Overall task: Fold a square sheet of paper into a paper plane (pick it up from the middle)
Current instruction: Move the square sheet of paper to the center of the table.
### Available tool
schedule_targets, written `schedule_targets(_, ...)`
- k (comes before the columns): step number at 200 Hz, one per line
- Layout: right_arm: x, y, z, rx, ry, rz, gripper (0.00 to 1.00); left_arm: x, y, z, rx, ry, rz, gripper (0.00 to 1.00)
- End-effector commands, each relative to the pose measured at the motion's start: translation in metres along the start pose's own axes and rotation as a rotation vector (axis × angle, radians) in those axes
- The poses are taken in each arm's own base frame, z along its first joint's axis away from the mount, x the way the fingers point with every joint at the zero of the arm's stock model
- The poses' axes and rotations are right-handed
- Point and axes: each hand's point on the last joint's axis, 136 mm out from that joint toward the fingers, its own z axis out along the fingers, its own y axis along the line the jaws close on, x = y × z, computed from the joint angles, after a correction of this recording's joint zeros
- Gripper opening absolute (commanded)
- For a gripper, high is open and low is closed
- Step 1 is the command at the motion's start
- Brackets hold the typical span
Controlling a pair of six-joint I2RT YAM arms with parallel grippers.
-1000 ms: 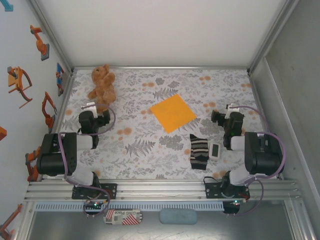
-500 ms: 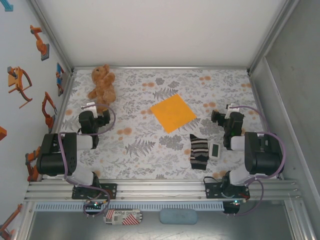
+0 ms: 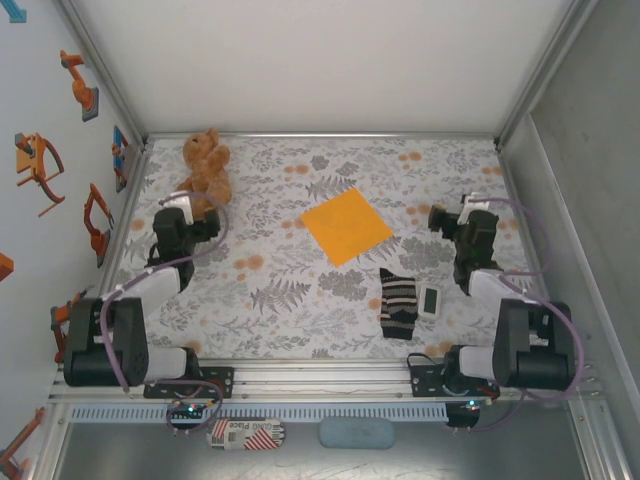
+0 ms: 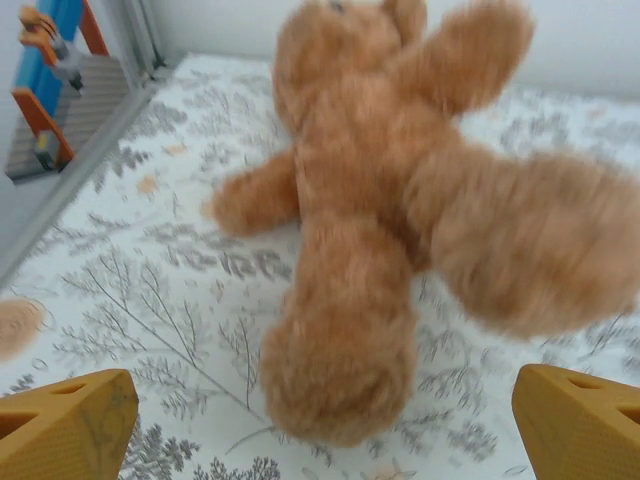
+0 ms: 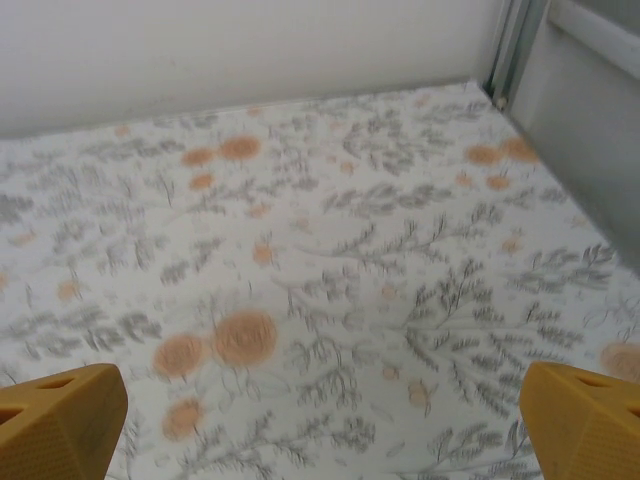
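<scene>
The thin, bright orange-yellow square sheet of paper (image 3: 346, 226) lay flat and unfolded near the middle of the floral-patterned bench (image 3: 270, 300). It was turned so that its corners pointed like a diamond, and it was well apart from both arms. The yellow left fingers (image 4: 65, 428) were spread wide and gripped nothing. They pointed at the fluffy brown teddy bear (image 4: 370, 220), which lay just ahead of them near the bench's far left corner. The yellow right fingers (image 5: 60, 420) were likewise spread wide and empty, above bare patterned cloth on the right side. A black-and-white striped sock (image 3: 398, 303) lay nearer the arm bases than the sheet, with a small white rectangular device (image 3: 429, 301) just beside it on the right.
</scene>
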Motion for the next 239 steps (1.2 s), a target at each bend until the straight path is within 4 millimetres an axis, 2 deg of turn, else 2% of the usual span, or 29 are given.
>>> schedule_targets(1,-0.011,0.002,-0.008,0.006,0.111,0.115,0.99,-0.007,-0.001,-0.021,-0.024,0.087,-0.103,0.96)
schedule_targets(26,-0.025,0.028,-0.007,-0.105,0.211,0.231,0.99,-0.025,-0.011,-0.046,0.018,0.124,-0.265,0.96)
schedule_targets(48,-0.025,0.057,0.001,-0.199,0.292,0.319,0.99,-0.024,-0.019,-0.062,0.06,0.187,-0.38,0.96)
schedule_targets(56,-0.023,0.075,0.004,-0.274,0.341,0.349,0.99,-0.022,-0.024,-0.066,0.083,0.212,-0.41,0.96)
schedule_targets(77,-0.006,0.113,0.017,-0.353,0.468,0.391,0.97,-0.014,-0.038,-0.07,0.159,0.261,-0.46,0.96)
schedule_targets(110,0.029,0.183,0.029,-0.488,0.64,0.405,0.93,0.0,-0.057,-0.065,0.251,0.302,-0.496,0.96)
schedule_targets(134,0.059,0.217,0.034,-0.508,0.75,0.384,0.92,0.003,-0.069,-0.059,0.291,0.33,-0.522,0.96)
schedule_targets(158,0.078,0.231,0.042,-0.48,0.806,0.342,0.9,0.005,-0.077,-0.053,0.31,0.347,-0.548,0.96)
schedule_targets(212,0.096,0.235,0.073,-0.4,0.875,0.321,0.89,0.014,-0.094,-0.039,0.343,0.403,-0.575,0.96)
schedule_targets(239,0.11,0.234,0.077,-0.362,0.918,0.323,0.88,0.019,-0.103,-0.035,0.346,0.438,-0.568,0.96)
